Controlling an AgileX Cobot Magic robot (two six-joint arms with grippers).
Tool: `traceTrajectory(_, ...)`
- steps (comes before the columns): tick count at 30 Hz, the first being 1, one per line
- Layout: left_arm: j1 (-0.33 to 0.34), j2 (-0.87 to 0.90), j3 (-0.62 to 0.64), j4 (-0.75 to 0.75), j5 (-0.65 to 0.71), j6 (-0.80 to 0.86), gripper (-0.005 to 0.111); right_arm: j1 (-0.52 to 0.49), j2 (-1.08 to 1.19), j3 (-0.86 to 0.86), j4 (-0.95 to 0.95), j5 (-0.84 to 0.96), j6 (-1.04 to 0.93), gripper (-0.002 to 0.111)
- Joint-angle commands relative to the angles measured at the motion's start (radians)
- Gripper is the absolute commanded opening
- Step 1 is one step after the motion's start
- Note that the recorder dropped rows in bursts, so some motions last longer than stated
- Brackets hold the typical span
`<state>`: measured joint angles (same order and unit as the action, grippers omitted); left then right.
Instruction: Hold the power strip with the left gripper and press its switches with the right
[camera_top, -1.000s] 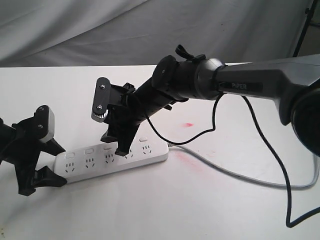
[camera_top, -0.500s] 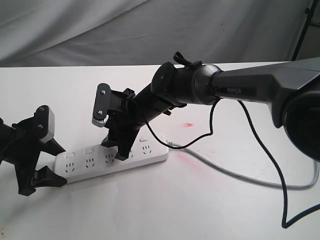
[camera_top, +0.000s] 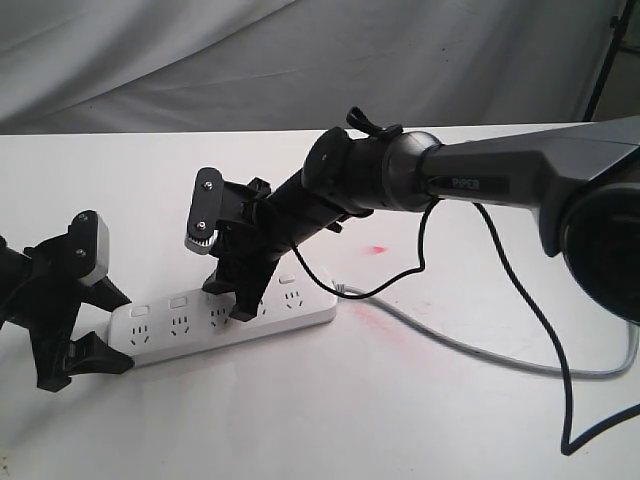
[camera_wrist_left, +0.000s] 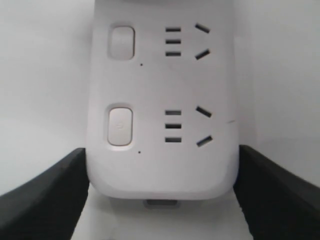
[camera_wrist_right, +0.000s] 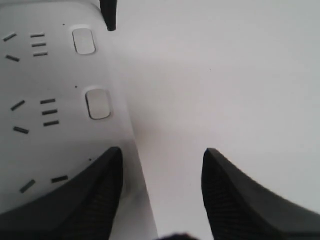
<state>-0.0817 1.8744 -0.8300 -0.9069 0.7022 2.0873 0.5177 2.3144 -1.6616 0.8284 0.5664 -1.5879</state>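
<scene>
The white power strip (camera_top: 300, 312) lies flat on the white table (camera_top: 330, 420). My left gripper (camera_top: 112, 328) is shut on its left end, and the left wrist view shows a black finger (camera_wrist_left: 55, 192) pressed against each long side of the strip (camera_wrist_left: 162, 165). Two switches (camera_wrist_left: 119, 125) show there beside their sockets. My right gripper (camera_top: 228, 302) is open and tilted down onto the middle of the strip. One of its fingers (camera_wrist_right: 95, 195) lies over the switch row of the strip (camera_wrist_right: 55, 75); the other hangs over bare table. Two switches (camera_wrist_right: 98, 103) lie beyond it.
The grey cord (camera_top: 480, 350) runs from the strip's right end to the right. The right arm's black cable (camera_top: 555, 370) loops over the table. A faint red smear (camera_top: 378, 248) marks the tabletop. Grey cloth (camera_top: 300, 60) hangs behind.
My right gripper has dipped lower, bringing its fingertip down against the strip. The left gripper and the strip have stayed put.
</scene>
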Motion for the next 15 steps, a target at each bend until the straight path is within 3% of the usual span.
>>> traceTrajectory(1, 0.0, 0.0, -0.001, 0.004, 0.005, 0.005, 0.067, -0.003, 0.021, 0.001, -0.044, 0.011, -0.012, 0.047)
traceTrajectory(15, 0.0, 0.0, -0.001, 0.004, 0.005, 0.005, 0.067, -0.001, 0.062, 0.001, -0.059, 0.029, -0.034, 0.047)
